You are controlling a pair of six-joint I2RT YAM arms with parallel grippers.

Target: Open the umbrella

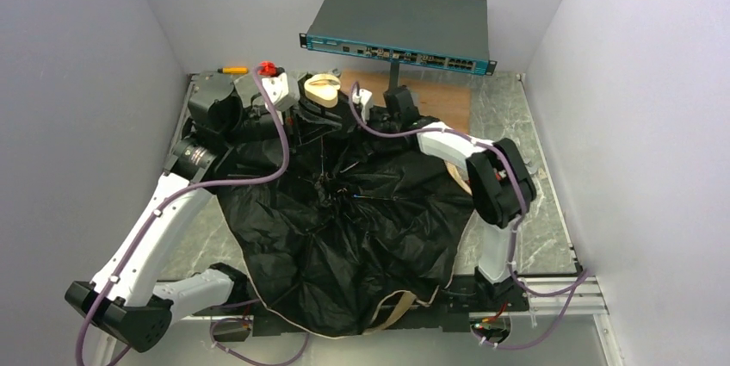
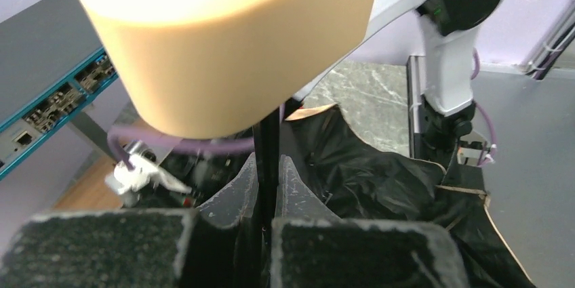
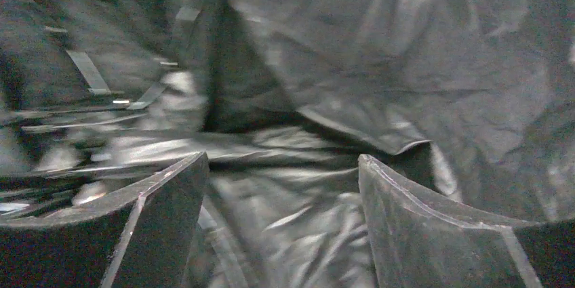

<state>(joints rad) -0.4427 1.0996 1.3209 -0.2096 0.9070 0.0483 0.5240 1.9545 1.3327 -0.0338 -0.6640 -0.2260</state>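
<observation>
The umbrella (image 1: pixel 344 228) lies spread over the table, black lining up, its cream rim showing at the near edge. Its cream handle (image 1: pixel 323 89) sticks up at the far side and fills the top of the left wrist view (image 2: pixel 224 37). My left gripper (image 2: pixel 269 166) is shut on the umbrella's thin black shaft (image 2: pixel 266 146) just below the handle. My right gripper (image 3: pixel 281 166) is open and hovers close over the crumpled black lining (image 3: pixel 380 64), with thin metal ribs (image 3: pixel 88 71) to its left. In the top view it is at the canopy's far edge (image 1: pixel 398 101).
A dark-grey network switch box (image 1: pixel 400 26) stands on a post at the back. A brown board (image 1: pixel 435 95) lies under it. A yellow-handled tool (image 1: pixel 232 69) and a red object (image 1: pixel 268 67) lie at the far left. Grey walls close in on both sides.
</observation>
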